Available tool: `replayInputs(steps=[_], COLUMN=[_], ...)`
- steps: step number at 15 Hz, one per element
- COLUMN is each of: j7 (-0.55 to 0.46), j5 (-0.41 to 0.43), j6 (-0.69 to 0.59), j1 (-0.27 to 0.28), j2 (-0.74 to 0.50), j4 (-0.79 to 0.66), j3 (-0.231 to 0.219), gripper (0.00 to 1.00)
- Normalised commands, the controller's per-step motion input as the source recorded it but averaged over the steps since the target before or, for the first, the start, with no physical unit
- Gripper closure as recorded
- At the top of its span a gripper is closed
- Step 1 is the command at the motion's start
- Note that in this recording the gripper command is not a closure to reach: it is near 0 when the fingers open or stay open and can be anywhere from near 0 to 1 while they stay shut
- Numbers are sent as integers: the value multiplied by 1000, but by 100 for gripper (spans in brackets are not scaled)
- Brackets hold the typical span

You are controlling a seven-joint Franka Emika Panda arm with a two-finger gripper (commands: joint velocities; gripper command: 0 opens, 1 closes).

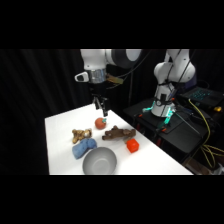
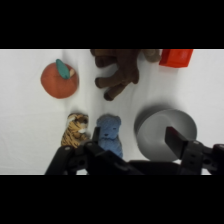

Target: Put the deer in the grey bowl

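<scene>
The deer (image 1: 119, 134) is a dark-brown plush lying lengthwise on the white table; in the wrist view the deer (image 2: 120, 70) sits at the top centre with its stubby legs pointing down. The grey bowl (image 1: 99, 161) stands near the table's front edge, and the wrist view shows the same bowl (image 2: 165, 132) at the lower right. My gripper (image 1: 101, 107) hangs in the air behind and left of the deer, well apart from it. In the wrist view the gripper (image 2: 132, 150) is open and holds nothing.
A red round fruit toy (image 1: 100, 122) with a green stem lies just under the gripper. A tan striped plush (image 1: 81, 134) and a blue soft lump (image 1: 84, 147) lie left of the deer, and an orange-red block (image 1: 132, 145) sits to its right. The table edge runs close in front of the bowl.
</scene>
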Motion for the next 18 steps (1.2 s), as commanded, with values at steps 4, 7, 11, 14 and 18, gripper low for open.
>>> replayInputs(steps=[4, 7, 11, 14, 18], j7=[28, 132, 199, 355, 256], j5=[4, -7, -6, -120, -25], j6=[43, 197, 409, 612, 513], j1=[-24, -14, 18, 20, 23], j2=[-96, -336, -421, -213, 94], j4=[-133, -478, -666, -563, -295], j3=[10, 8, 36, 38, 29], gripper=[0, 0, 0, 0, 0])
